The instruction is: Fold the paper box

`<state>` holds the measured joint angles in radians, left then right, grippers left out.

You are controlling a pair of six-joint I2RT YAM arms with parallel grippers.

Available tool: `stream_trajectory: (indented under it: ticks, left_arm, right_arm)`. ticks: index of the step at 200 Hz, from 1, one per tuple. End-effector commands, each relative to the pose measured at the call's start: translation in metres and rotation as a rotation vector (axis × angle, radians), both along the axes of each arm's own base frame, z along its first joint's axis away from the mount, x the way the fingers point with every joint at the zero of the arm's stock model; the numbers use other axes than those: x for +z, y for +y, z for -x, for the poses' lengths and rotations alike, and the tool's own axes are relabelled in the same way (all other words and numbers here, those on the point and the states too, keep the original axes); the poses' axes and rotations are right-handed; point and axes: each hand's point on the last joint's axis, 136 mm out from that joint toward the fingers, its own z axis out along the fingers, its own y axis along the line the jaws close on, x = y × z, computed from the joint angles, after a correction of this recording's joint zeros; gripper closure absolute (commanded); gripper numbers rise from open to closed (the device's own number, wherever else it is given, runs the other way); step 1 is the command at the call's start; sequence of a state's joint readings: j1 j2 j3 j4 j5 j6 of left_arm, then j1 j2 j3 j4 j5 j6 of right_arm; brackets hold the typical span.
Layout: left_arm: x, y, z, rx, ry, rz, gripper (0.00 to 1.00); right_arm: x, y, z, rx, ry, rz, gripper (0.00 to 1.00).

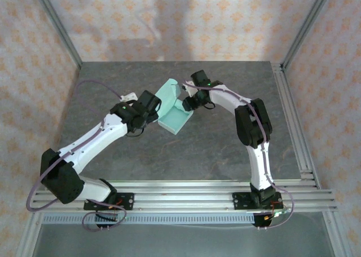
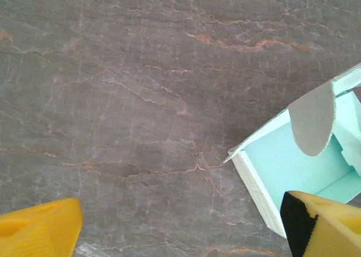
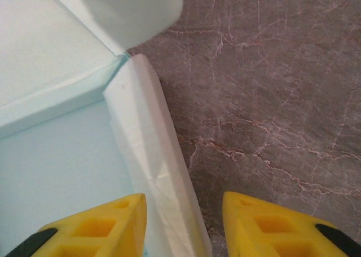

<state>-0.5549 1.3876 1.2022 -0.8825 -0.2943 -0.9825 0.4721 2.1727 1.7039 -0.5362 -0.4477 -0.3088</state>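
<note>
Both apart at box [image 1: 176, 120]: left end effector [image 2: 180, 229] wide, just beside it, right end effector [image 3: 183, 226] straddling one wall, unclamped

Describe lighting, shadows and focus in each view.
Top external: soft, even light, no glare, the paper box sharp, a faint shadow on the back wall. Left wrist: table veining crisp; yellow fingers near the lens slightly soft. Right wrist: box flap at the top soft, table grain clear.

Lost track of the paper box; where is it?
In the top view the paper box sits mid-table, left gripper at its left, right gripper at its right.
</note>
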Motion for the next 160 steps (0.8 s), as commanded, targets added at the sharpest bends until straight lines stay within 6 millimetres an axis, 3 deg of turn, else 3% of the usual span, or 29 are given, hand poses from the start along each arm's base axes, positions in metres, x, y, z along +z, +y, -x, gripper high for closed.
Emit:
stream_trajectory:
  ticks: [1, 55, 82, 124, 160]
  left_arm:
    - [0.001, -0.001, -0.006, -0.01, -0.013, -0.016, 0.08]
    - [-0.002, -0.005, -0.01, -0.039, 0.001, -0.028, 0.09]
    - [-0.006, -0.009, -0.012, -0.053, 0.012, -0.02, 0.08]
    - [-0.016, -0.019, -0.016, -0.095, 0.049, -0.013, 0.08]
    - [-0.03, -0.033, -0.024, -0.143, 0.086, -0.005, 0.08]
  right_arm:
    - [-0.004, -0.005, -0.004, -0.001, 0.005, 0.038, 0.62]
    - [0.003, -0.012, -0.008, -0.072, -0.054, 0.032, 0.79]
    - [0.015, -0.024, -0.011, -0.175, -0.135, 0.024, 0.82]
    - [0.024, -0.061, -0.002, -0.398, -0.23, 0.073, 0.82]
    - [0.016, -0.093, 0.018, -0.583, -0.264, 0.12, 0.82]
